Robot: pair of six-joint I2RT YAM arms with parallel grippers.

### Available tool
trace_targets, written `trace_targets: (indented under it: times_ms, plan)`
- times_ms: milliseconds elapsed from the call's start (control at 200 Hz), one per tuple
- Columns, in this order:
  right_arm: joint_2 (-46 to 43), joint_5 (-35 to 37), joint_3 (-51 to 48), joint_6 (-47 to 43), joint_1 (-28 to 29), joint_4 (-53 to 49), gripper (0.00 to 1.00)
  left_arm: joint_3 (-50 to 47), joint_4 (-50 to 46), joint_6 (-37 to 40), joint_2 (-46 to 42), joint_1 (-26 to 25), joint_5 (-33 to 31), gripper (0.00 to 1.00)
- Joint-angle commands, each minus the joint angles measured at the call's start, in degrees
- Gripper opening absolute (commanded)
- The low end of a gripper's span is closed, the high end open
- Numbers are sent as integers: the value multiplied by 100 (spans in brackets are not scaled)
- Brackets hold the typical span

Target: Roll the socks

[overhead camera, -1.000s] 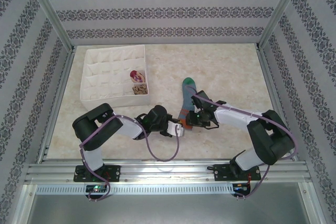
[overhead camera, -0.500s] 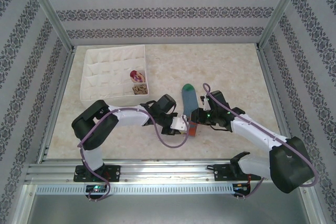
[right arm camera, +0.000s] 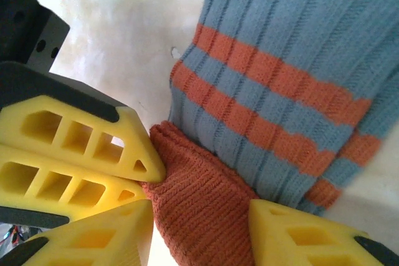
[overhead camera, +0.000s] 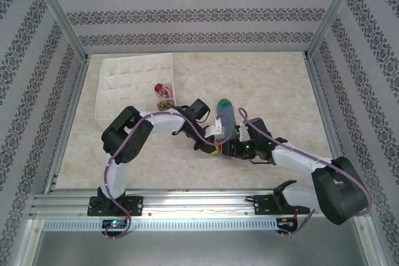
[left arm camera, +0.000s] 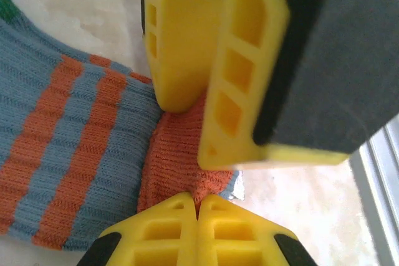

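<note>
Top view, sock: the blue sock is laid flat near the middle of the table, with its green toe toward 12 o'clock and its orange cuff toward 6 o'clock.
Top view, grippers: the left gripper is brought to the cuff from 9 o'clock and the right gripper from 3 o'clock. Both are met at that end.
Top view, box: the box is set at 10 o'clock from the sock. A red roll and a tan roll are lodged in two cells near its 4 o'clock corner.
Left wrist, left gripper: its tips are pressed together, and a thin edge of the cuff appears nipped between them.
Right wrist, right gripper: its fingers are parted around the cuff, which lies unclasped between them.
Progress: two socks are judged rolled and stowed. On the third only the cuff is bunched over, so rolling toward the toe and stowing in a cell are left.
</note>
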Motion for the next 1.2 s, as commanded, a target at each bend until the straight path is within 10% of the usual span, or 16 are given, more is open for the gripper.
trace_targets:
  times_ms: [0,440,675,1059,1199]
  plan:
    - [190,-306,82,-366,28,95,46,288,-732,-287,193,123,532,0]
    - [603,-27,477,-931,525,-160,44,764,-746,-1496,705,419,756,0]
    - [793,142,759,-1029,474,-627,12,571,-326,-1628,654,468,719,2]
    - [1408,-1301,875,-903,-247,-734,3,-2667,6171,-2204,-992,512,460,52]
    - [1724,-1238,932,-716,-455,-838,3,-3011,7053,-2349,-981,504,15,56]
